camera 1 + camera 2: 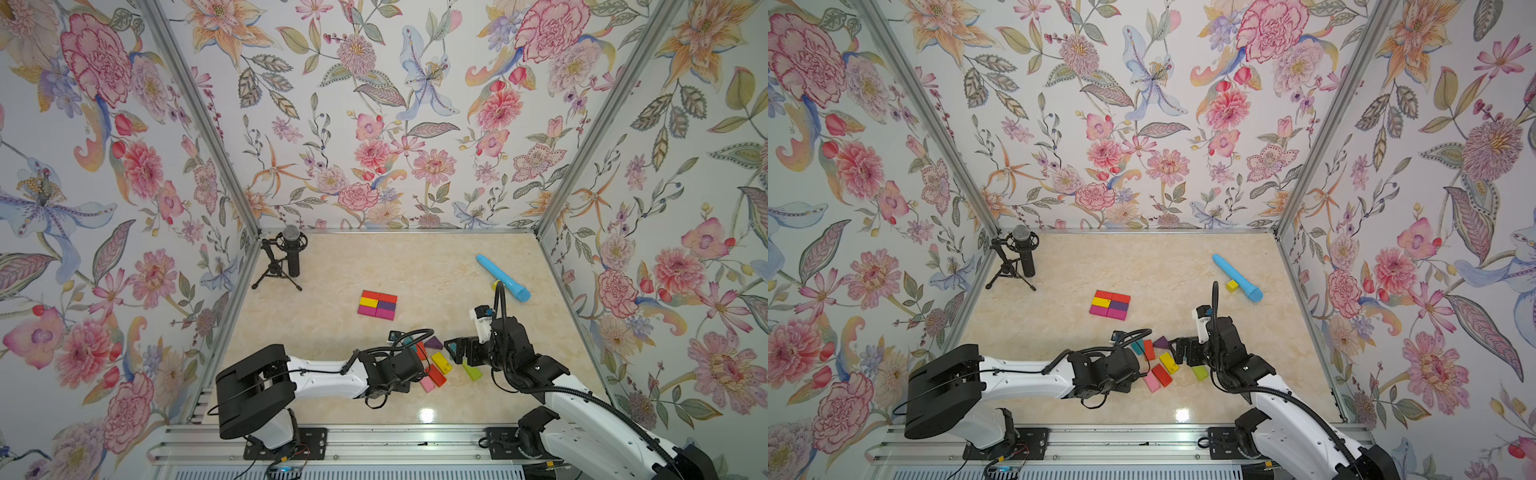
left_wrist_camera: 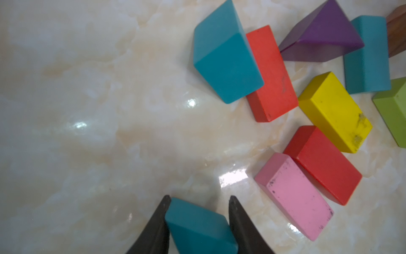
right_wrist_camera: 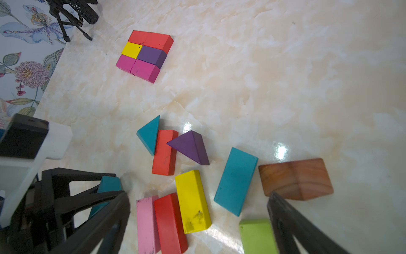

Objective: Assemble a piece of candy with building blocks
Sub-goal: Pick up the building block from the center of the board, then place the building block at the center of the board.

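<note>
Low across the lower centre of both top views stretches the left arm (image 1: 324,374), its left gripper (image 2: 200,198) pinched onto a teal block (image 2: 197,226) at the wrist view's bottom edge, while the right arm (image 1: 582,399) angles in from lower right, right gripper (image 3: 198,194) spread wide.

Loose blocks (image 3: 193,198) crowd the near side; table (image 1: 415,266) behind is less crowded.

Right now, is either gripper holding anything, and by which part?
The left gripper pinches a teal block across two opposite side faces. Whether it is lifted off the table cannot be told. The right gripper stands open, holding nothing.
</note>
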Robot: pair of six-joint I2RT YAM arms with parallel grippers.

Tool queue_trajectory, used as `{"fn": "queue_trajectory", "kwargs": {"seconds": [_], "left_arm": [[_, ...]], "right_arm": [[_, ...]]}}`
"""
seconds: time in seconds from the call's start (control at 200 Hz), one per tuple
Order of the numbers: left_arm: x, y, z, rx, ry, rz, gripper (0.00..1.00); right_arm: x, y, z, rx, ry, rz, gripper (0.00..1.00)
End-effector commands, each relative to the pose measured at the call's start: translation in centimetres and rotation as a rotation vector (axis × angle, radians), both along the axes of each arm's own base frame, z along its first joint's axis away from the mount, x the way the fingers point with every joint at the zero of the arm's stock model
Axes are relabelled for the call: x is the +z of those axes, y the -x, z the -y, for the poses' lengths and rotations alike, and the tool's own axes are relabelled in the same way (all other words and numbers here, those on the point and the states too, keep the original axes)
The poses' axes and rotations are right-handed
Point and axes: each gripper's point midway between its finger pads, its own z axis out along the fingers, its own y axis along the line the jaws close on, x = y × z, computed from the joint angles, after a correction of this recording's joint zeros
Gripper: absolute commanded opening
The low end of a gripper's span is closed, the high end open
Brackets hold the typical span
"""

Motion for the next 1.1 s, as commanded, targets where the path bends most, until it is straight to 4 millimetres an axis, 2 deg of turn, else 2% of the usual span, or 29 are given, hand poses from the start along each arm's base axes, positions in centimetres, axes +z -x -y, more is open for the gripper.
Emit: {"fn": "queue_trajectory", "kwargs": {"seconds": [0.0,0.175,0.28,0.39,0.565,0.575,0.6,0.856,0.916,1.096], "left_arm": [[0.7,-2.4,-3.1,0.049,-0.022,0.041,0.23],[2.4,-7.0,-7.4,0.157,-0.012,0.106,0.23],[2.4,-9.3,-8.7,0.204,0.005,0.122,0.23],[2.0,-11.3,-8.8,0.227,0.014,0.127,0.25],[1.3,-13.2,-7.8,0.231,0.042,0.126,0.26],[0.6,-13.2,-7.9,0.233,0.029,0.112,0.26],[0.3,-13.3,-7.9,0.237,0.028,0.107,0.26],[-0.3,-14.8,-8.1,0.290,0.044,0.121,0.27],[-0.4,-15.0,-8.1,0.294,0.047,0.121,0.31],[-0.1,-15.5,-8.0,0.300,0.059,0.124,0.57]], "right_arm": [[0.7,-0.6,-0.3,0.014,0.002,0.021,1.00],[1.0,-1.6,-0.8,0.014,0.019,0.025,1.00],[1.3,-2.3,-1.5,0.021,0.032,0.036,1.00],[1.7,-3.1,-2.7,0.041,0.043,0.046,1.00],[1.4,-3.7,-4.6,0.077,0.055,0.044,1.00],[1.4,-3.8,-4.7,0.077,0.055,0.045,1.00],[1.4,-3.8,-4.9,0.081,0.057,0.045,1.00],[0.4,-4.6,-6.6,0.108,0.060,0.032,1.00],[0.3,-4.0,-7.6,0.140,0.062,0.031,1.00],[0.4,-4.0,-7.6,0.138,0.063,0.039,1.00]]}}
